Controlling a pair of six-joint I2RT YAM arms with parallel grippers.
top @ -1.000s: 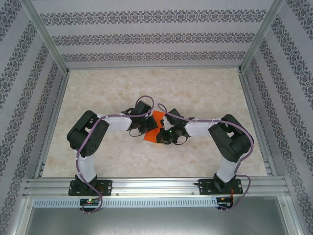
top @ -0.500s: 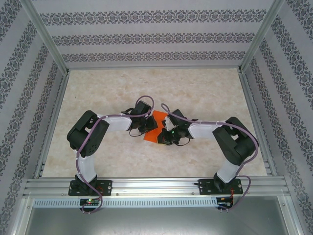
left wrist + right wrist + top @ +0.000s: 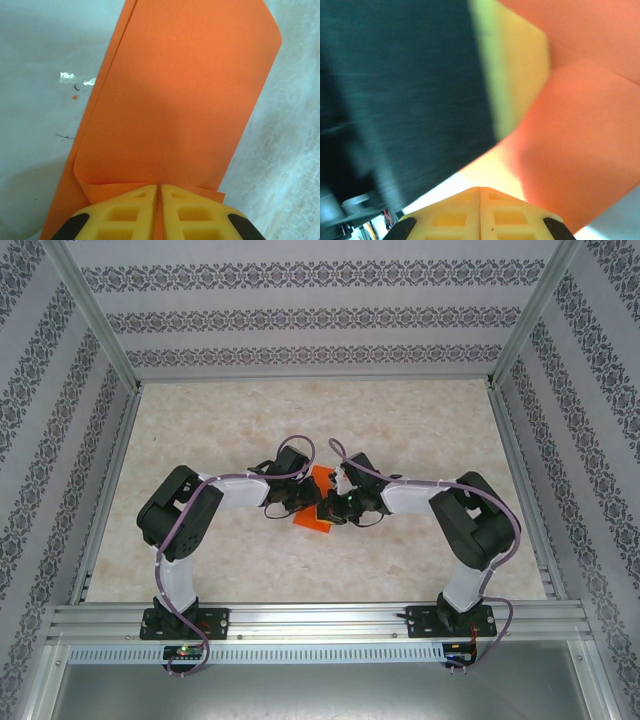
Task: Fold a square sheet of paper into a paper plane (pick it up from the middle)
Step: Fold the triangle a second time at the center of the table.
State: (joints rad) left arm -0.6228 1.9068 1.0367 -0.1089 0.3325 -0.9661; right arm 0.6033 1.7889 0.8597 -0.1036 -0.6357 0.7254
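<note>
As the right arm [image 3: 440, 502] has swung its wrist inward and a little toward the far edge over the last second, its jaws now sit just beside those of the left arm [image 3: 235, 488]. They cover more of the folded orange sheet of paper [image 3: 312, 521], which lies at the middle of the counter [image 3: 400, 420]. This looks like a pass to press a crease, so folding seems midway. The left jaws are slightly open at the sheet's near edge. The right jaws are closed, but I cannot tell whether they pinch any paper. Both arms are bent, elbows outward, forearms reaching inward.
</note>
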